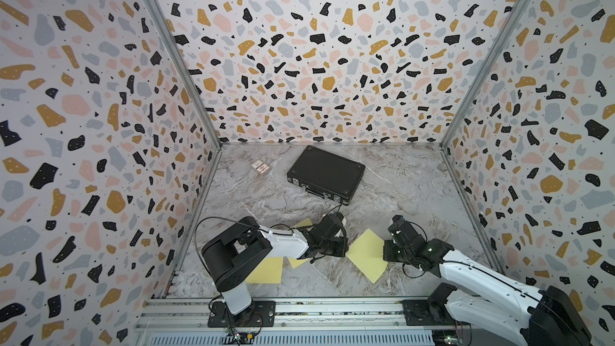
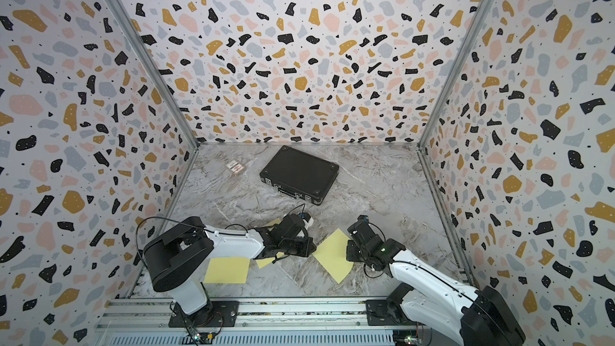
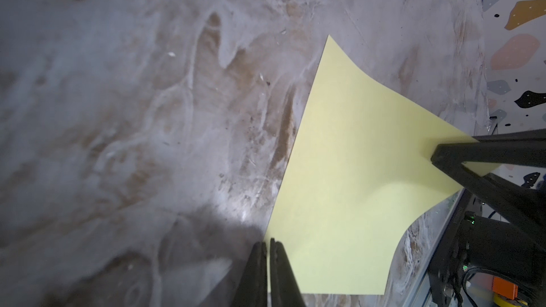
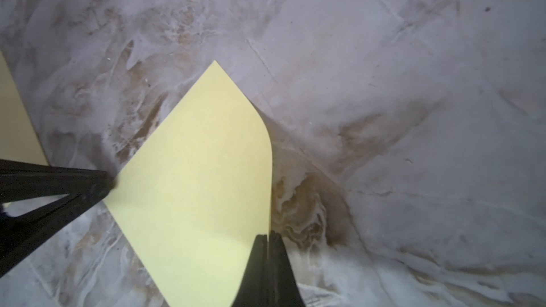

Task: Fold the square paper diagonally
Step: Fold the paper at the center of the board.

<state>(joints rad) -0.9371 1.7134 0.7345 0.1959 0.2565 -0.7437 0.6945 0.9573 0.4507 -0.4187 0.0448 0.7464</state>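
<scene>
We are clamping opposite corners of square paper [image 1: 366,254] with left hand [image 3: 269,243] and right hand [image 4: 268,236] (sheet bowing), readying corner-to-corner fold.

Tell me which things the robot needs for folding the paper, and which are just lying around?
For the job:
- square yellow paper
- left end effector and right end effector, each pinching a corner of it

Just lying about:
- black case
- small box
- yellow sheet by the left arm's base
- second yellow sheet, partly under that arm
</scene>
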